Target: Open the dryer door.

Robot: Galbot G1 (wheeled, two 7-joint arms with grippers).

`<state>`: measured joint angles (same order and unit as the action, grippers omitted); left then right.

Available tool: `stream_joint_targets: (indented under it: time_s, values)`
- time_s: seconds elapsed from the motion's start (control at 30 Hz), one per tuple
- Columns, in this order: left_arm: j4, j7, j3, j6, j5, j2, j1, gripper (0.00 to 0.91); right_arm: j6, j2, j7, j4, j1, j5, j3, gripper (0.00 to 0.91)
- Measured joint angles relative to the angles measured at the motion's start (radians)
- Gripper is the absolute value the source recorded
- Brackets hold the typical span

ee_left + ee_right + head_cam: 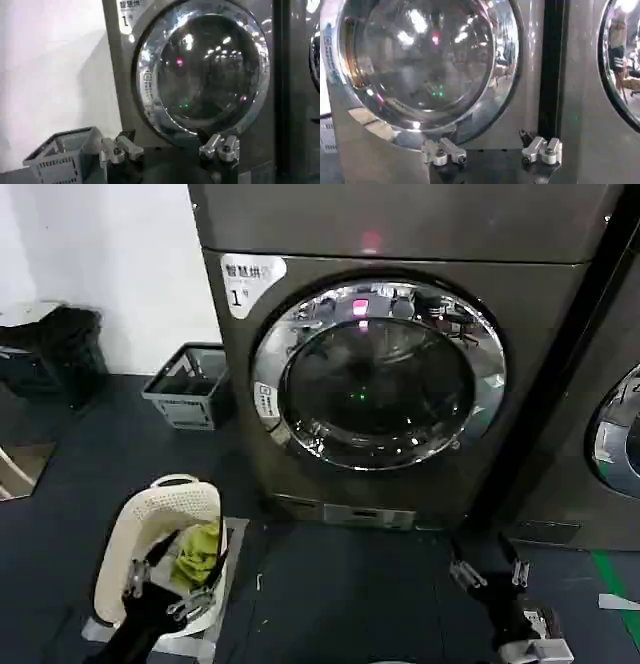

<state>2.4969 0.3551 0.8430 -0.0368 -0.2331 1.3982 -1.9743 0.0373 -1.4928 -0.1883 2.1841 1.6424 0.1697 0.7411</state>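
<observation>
The dryer is a dark grey-brown front loader with a white "1" label at its upper left. Its round dryer door sits flush and shut, chrome rim around dark glass, and fills much of the left wrist view and the right wrist view. My left gripper hangs low at the left over a basket, open and holding nothing. My right gripper is low at the right, below and right of the door, open and holding nothing. Both are well short of the door.
A white laundry basket with a yellow-green cloth stands on the floor under my left gripper. A grey crate sits by the white wall left of the dryer. A neighbouring machine's chrome door shows at the right edge.
</observation>
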Motion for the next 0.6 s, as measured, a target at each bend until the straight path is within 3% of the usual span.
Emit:
stream_joint_targets:
  time_s: [0.2,0.27,0.6]
  values:
    - [-0.011,0.034,-0.012,0.024,-0.001,0.013,0.003,0.907,0.067,0.080,-0.172,-0.006,-0.094,0.099,0.031,0.907]
    - [-0.012,0.034,-0.014,0.028,-0.001,0.015,0.002,0.907,0.100,0.124,-0.186,-0.018,-0.142,0.140,0.019,0.907]
    - [-0.020,0.039,-0.002,0.022,0.021,0.042,0.024,0.907,0.157,0.362,-0.209,-0.095,-0.387,0.295,-0.162,0.907]
